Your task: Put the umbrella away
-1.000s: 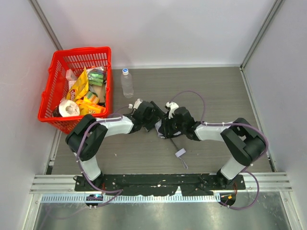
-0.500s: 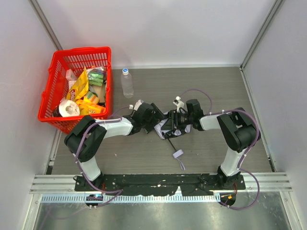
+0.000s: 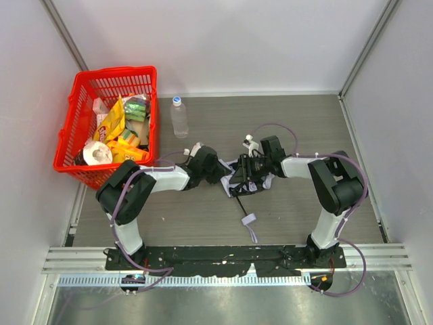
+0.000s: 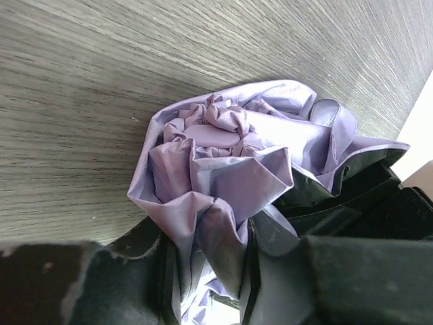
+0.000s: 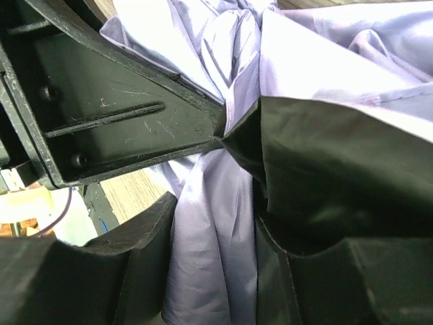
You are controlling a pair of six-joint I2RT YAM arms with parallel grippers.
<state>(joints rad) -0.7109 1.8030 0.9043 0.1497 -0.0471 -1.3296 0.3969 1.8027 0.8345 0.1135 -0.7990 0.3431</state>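
The umbrella [image 3: 235,180] lies crumpled mid-table between both arms, with its thin black shaft [image 3: 241,203] and light strap [image 3: 249,221] trailing toward the near edge. My left gripper [image 3: 218,173] reaches in from the left. In the left wrist view, the left gripper [image 4: 210,261] is shut on a fold of the lavender canopy [image 4: 230,156]. My right gripper [image 3: 249,172] comes in from the right. In the right wrist view, the right gripper [image 5: 216,271] is shut on pale fabric [image 5: 210,230], with dark canopy lining beside it. The handle is in view.
A red basket [image 3: 71,128] full of packets and a paper roll stands at the back left. A clear plastic bottle [image 3: 179,118] stands upright just right of it. Walls close the table on three sides.
My left gripper stood open and has closed on the canopy. The right gripper turned nearly in place and narrowed on the fabric. The strap end slid slightly left.
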